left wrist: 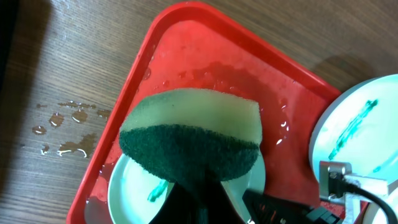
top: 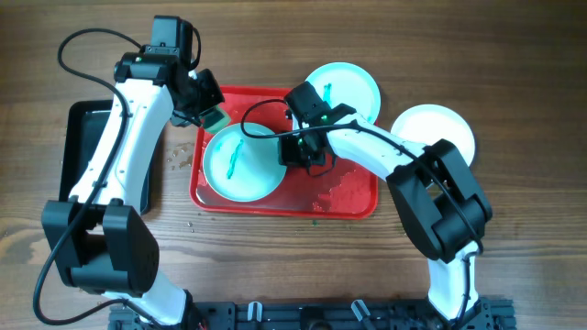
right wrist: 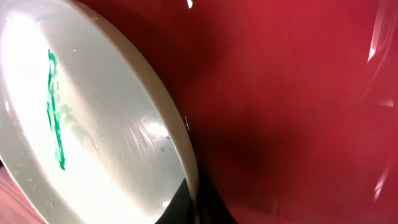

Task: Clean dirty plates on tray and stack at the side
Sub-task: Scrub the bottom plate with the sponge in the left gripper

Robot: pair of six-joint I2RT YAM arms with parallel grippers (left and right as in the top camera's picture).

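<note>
- Our right claw is clamped on the right rim of the held plate. The wrist view shows that rim running down between the dark fingers.
- Our left claw is closed on the sponge, green scrub face up. It hangs over the plate's far-left edge. It is not touching yet.
- The held plate lies in the left half of the tray, with a green smear across its middle.
- We judge the step to be scrubbing: one claw steadies, the other is about to wipe. None of the three looks stacked yet.
- Next, we need the sponge pressed down and drawn along the smear, while the right claw keeps the rim from sliding on the wet tray.
- The far plate overhangs the tray's far-right corner and also bears a smear. The white plate sits on the table, well apart to the right.
- The two claws are close over one plate, so we see the right fingers limiting the sponge's sweep.
- Water drops lie on the table just left of the tray, and a black tray sits farther left under our left arm.
</note>
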